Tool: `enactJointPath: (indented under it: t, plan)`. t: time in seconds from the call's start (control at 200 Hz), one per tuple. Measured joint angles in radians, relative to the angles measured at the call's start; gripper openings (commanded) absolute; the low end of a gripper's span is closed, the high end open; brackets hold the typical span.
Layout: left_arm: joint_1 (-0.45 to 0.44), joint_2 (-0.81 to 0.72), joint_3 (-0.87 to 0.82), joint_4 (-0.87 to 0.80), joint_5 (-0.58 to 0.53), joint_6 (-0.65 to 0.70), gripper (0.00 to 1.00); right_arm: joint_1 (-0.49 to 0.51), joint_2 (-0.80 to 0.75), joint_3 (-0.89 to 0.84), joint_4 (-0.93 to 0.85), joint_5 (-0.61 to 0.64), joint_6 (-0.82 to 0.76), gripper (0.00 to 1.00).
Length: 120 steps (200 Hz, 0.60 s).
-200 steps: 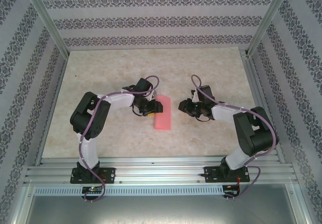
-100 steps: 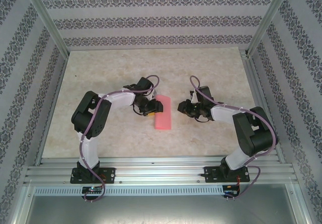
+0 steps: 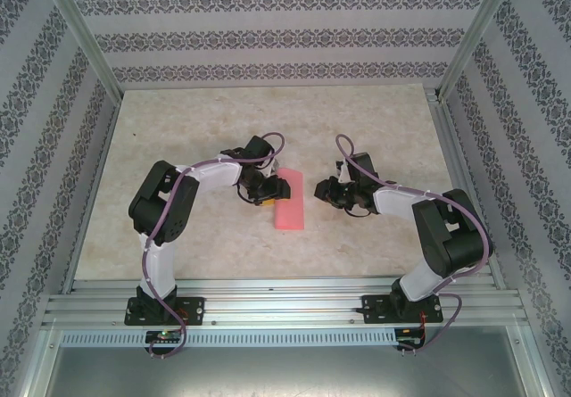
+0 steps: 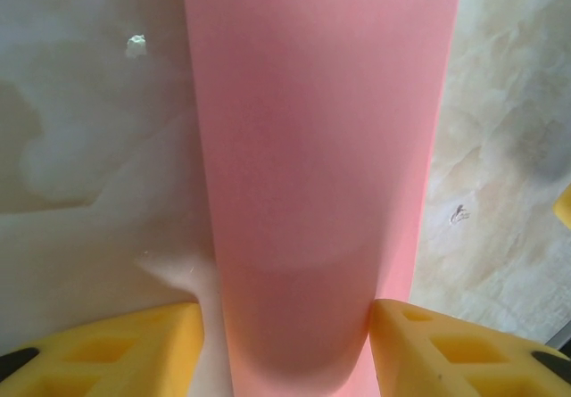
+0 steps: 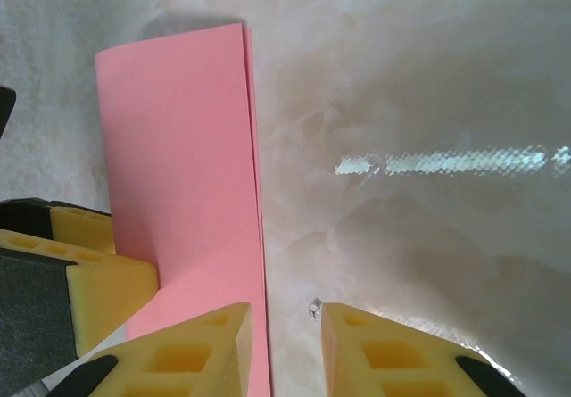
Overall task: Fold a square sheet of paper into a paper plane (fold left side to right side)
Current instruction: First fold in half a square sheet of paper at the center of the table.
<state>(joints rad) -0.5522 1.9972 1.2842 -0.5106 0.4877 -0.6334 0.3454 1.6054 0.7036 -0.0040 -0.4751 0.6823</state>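
From above, the sheet of paper (image 3: 289,202) lies at the middle of the counter (image 3: 178,129), doubled into a tall salmon-pink strip, with the left gripper (image 3: 264,189) at its upper left edge and the right gripper (image 3: 326,189) just beside it on the right, not touching. In the left wrist view the sheet of paper (image 4: 312,147) runs from top to bottom of the frame between the yellow fingers (image 4: 98,352). The left gripper (image 4: 285,348) is released and straddles the strip: one pad meets its right edge, and a sliver of counter shows on the left. In the right wrist view the sheet of paper (image 5: 178,165) fills the left half of the frame, its two loose edges stacked along its right side. The right gripper (image 5: 285,343) is narrowly parted over bare counter and grasps nothing. To my eye this paper is feather-light, limp and slick on the stone, so it would skate or buckle under a sideways push. I would pin one spot flat from above and pinch only the loose double edge, gently, since a hard nip would leave a stray crease.
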Motion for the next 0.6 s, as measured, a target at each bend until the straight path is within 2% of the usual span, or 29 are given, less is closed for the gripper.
enactJointPath:
  t: [0.599]
  plan:
    - [-0.007,0.016,0.032,-0.043,-0.016,0.027,0.56,0.028,0.007,0.0,0.0,0.0,0.006,0.25]
